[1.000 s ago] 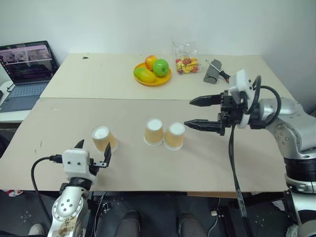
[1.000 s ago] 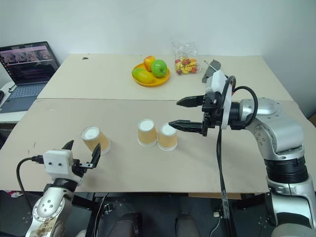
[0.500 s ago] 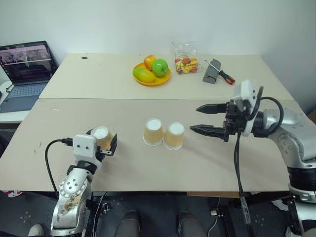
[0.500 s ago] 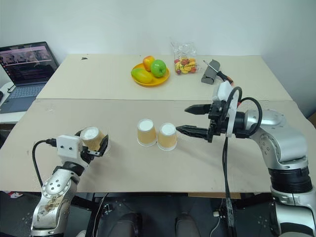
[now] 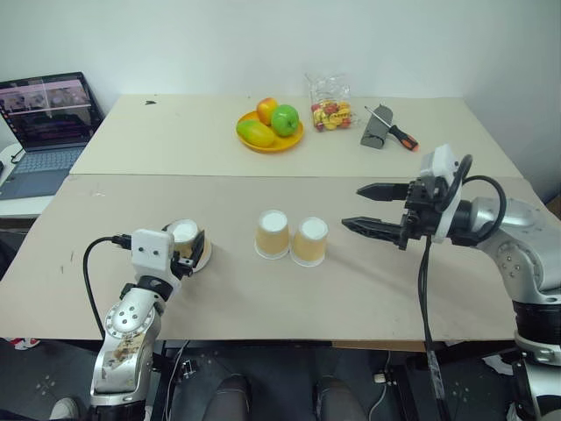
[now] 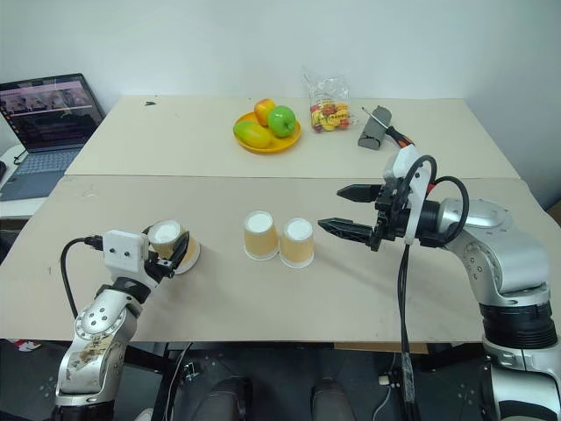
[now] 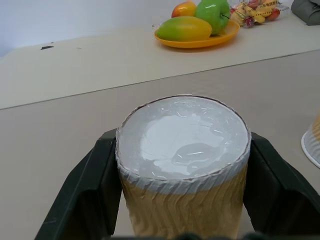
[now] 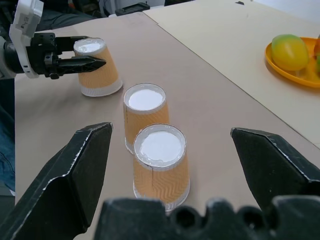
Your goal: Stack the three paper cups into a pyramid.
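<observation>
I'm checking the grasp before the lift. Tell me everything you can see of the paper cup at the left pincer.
The cup is a small tapered paper cup with ribbed tan-orange sides, upside down: its white base faces up and its wider white rim sits on the table. The left pincer is shut on it, a black finger pressed to each side. It stands apart from the other two cups.

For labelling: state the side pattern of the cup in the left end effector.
Tan-orange with wavy ridges below a white base, on the cup; clearest in the left wrist view.
</observation>
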Controlling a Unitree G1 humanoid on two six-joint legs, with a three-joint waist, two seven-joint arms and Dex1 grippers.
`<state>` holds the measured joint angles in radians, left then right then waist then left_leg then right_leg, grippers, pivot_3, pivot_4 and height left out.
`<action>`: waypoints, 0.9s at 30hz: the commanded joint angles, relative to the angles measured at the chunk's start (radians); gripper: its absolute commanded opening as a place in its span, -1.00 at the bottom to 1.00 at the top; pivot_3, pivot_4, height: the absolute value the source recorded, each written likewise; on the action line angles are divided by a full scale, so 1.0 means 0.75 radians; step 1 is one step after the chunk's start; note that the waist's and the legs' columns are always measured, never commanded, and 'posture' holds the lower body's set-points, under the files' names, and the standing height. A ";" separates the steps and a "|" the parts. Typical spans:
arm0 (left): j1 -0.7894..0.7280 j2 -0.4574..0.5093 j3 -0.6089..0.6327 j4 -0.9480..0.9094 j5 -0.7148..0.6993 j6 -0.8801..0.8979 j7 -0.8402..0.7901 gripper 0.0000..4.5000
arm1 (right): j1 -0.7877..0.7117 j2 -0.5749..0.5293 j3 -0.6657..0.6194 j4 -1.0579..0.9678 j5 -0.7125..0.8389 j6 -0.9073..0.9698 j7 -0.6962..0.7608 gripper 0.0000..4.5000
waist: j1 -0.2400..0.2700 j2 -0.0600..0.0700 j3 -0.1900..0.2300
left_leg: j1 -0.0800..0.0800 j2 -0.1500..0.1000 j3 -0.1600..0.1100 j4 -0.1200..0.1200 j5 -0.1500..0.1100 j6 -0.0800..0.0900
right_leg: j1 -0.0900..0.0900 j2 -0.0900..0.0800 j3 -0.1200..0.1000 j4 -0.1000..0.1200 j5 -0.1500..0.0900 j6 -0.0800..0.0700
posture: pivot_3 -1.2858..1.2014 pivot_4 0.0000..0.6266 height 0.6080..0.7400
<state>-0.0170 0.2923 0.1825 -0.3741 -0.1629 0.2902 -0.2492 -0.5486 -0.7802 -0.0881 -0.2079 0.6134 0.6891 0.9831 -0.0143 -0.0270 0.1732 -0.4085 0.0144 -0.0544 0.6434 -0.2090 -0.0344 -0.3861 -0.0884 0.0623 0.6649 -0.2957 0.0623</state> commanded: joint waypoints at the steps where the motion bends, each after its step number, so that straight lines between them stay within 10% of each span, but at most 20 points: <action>1: -0.133 0.043 0.028 -0.001 -0.042 -0.011 -0.030 0.37 | 0.000 0.005 -0.039 -0.044 0.020 -0.006 -0.021 1.00 | 0.001 0.000 0.000 | 0.000 0.000 0.000 0.000 0.000 0.000 | 0.000 0.000 0.000 0.000 0.000 0.000 | 0.03 -0.52 1.00; 13: -0.971 0.265 -0.052 0.386 -0.645 0.365 -0.794 0.37 | 0.049 0.058 -0.051 -0.059 -0.022 -0.023 -0.168 1.00 | -0.006 -0.001 0.000 | -0.006 -0.001 -0.001 0.002 0.001 -0.001 | -0.002 0.000 -0.003 -0.001 0.001 0.002 | 0.03 -0.52 1.00; 27: -1.266 0.211 -0.317 0.969 -0.424 0.128 -1.255 0.37 | 0.168 0.110 -0.126 -0.155 -0.043 -0.055 -0.326 1.00 | -0.023 -0.001 0.001 | -0.007 0.000 -0.002 0.002 0.002 -0.001 | -0.003 0.001 -0.003 -0.001 0.001 0.002 | 0.03 -0.52 1.00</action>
<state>-0.9228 0.4524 -0.0580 0.3429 -0.4949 0.4180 -1.1619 -0.4244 -0.6989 -0.1403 -0.2810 0.5743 0.6788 0.7534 -0.0318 -0.0276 0.1736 -0.4139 0.0140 -0.0559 0.6451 -0.2078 -0.0353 -0.3884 -0.0880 0.0604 0.6645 -0.2948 0.0636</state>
